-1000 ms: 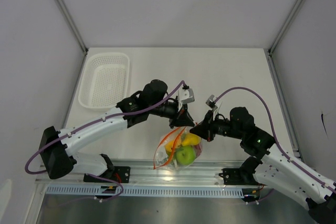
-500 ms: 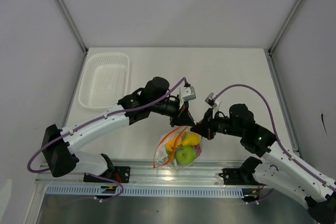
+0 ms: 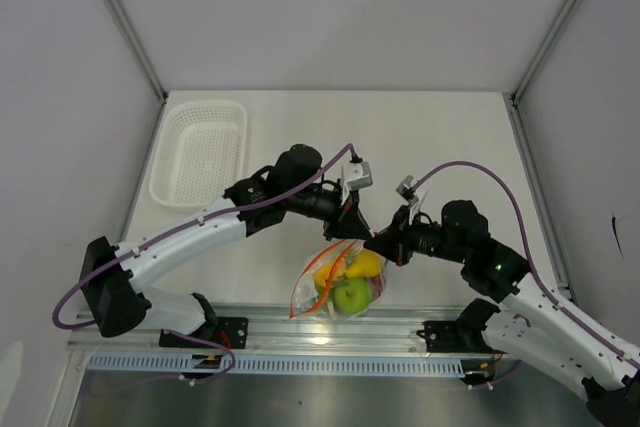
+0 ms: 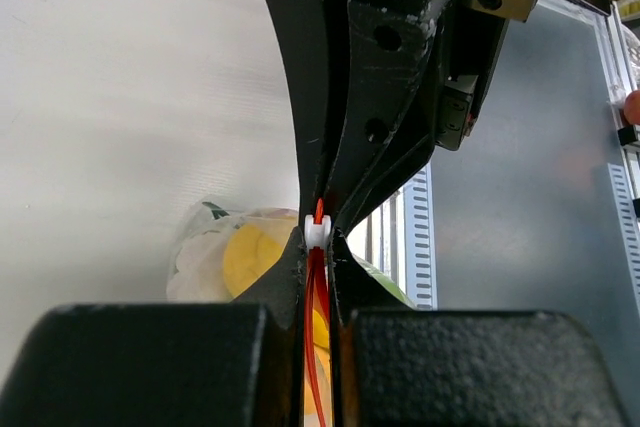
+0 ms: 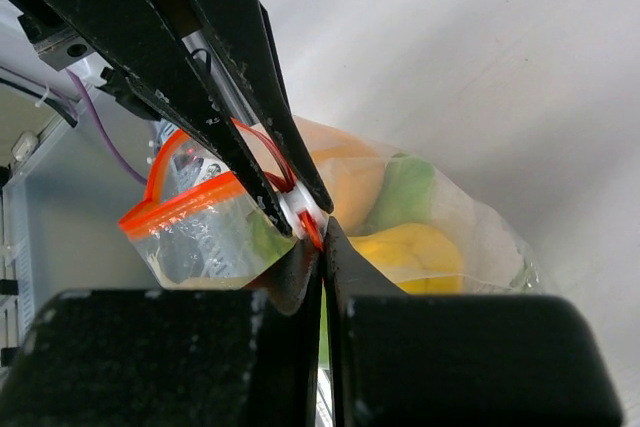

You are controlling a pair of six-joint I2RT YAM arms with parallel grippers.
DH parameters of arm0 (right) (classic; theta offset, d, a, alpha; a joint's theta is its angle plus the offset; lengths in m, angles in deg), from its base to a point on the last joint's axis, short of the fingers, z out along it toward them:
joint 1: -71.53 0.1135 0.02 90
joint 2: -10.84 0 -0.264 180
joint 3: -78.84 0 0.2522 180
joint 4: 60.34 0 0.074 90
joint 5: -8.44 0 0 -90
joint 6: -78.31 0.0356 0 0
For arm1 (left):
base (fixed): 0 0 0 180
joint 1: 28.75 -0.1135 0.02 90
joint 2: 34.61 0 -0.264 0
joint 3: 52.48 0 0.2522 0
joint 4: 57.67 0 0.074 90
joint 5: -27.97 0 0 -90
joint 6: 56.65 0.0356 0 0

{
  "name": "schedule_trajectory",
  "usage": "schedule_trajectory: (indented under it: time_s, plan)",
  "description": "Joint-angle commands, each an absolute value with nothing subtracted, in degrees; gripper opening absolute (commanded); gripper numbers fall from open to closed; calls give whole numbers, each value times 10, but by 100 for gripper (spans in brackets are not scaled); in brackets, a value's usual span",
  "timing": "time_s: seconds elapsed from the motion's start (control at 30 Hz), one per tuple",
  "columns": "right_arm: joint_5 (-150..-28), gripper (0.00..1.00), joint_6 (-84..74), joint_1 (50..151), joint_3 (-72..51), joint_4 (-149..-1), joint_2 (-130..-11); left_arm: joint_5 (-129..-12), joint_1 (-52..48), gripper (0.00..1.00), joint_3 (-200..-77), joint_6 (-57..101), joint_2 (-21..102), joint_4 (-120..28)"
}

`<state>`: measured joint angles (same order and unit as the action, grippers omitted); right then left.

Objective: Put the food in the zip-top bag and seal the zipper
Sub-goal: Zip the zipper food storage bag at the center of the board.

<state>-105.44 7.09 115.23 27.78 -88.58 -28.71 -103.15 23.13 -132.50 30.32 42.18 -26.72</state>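
The zip-top bag [image 3: 338, 289] hangs over the table's near edge, lifted by its mouth. The food shows inside it: a green apple [image 3: 352, 296], a yellow fruit [image 3: 366, 264] and orange pieces [image 5: 340, 172]. My left gripper [image 3: 351, 231] is shut on the orange-red zipper [image 4: 317, 292], right at its white slider [image 4: 317, 232]. My right gripper [image 3: 379, 244] faces it tip to tip, shut on the zipper's end [image 5: 312, 230] beside the slider [image 5: 300, 209]. To the slider's left the mouth strip [image 5: 180, 205] gapes in a loop.
A white mesh basket [image 3: 200, 152] stands at the back left of the table. The metal rail with the arm bases [image 3: 330, 332] runs just below the hanging bag. Purple cables [image 3: 470, 172] arc over both arms.
Both grippers have barely moved with the bag's top edge between them. Their grips and the bag's contents look the same.
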Motion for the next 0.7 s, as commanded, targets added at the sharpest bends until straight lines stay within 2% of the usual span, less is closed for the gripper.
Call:
schedule_trajectory:
  time_s: [0.0, 0.23, 0.53, 0.6, 0.67]
  plan:
    - [-1018, 0, 106, 1146, 274, -799, -262, -1029, 228, 0, -1342, 305, 426, -233]
    - [-975, 0, 156, 1146, 319, -759, -221, -976, 228, 1, -1330, 306, 410, -196]
    - [-952, 0, 169, 1146, 318, -774, -206, -971, 228, 1, -1310, 305, 389, -180]
    - [-958, 0, 165, 1146, 314, -777, -206, -975, 228, 0, -1303, 304, 381, -182]
    - [-1015, 0, 143, 1146, 305, -784, -218, -980, 228, 1, -1305, 303, 378, -187]
